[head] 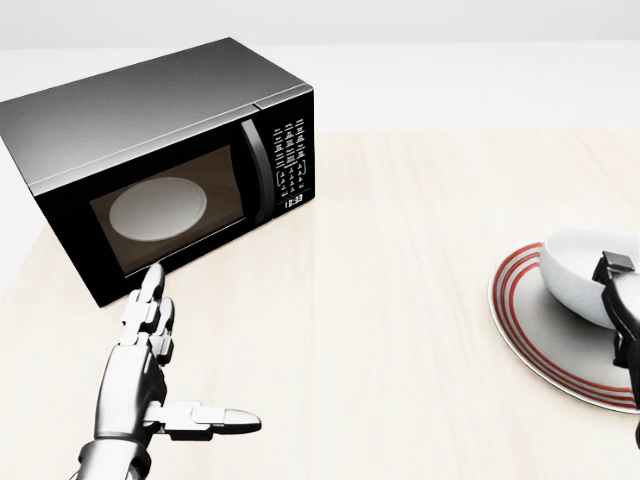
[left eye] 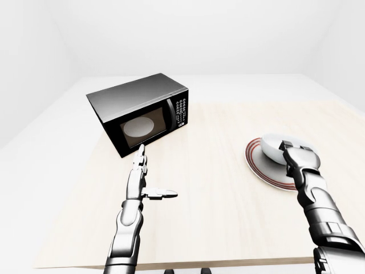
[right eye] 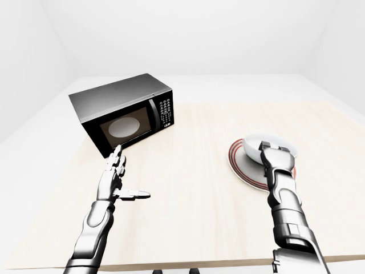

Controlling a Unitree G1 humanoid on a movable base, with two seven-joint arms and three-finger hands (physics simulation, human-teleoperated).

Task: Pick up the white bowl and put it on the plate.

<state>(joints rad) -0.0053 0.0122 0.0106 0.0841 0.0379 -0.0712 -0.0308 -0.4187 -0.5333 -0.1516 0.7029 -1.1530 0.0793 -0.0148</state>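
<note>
The white bowl [head: 578,272] rests low on the red-ringed plate [head: 535,325] at the right edge of the head view. My right hand [head: 613,268] reaches in from the lower right and grips the bowl's near rim; its fingertips are hidden behind the hand's back. The eye views show the same hold, with the hand [right eye: 275,153] over the bowl [right eye: 252,149]. My left hand [head: 190,350] hovers open above the table at lower left, index finger straight and thumb out sideways, holding nothing.
A black microwave [head: 150,150] with its door shut stands at the upper left of the light wooden table [head: 400,300]; my left index fingertip is just short of its door. Pale floor surrounds the table.
</note>
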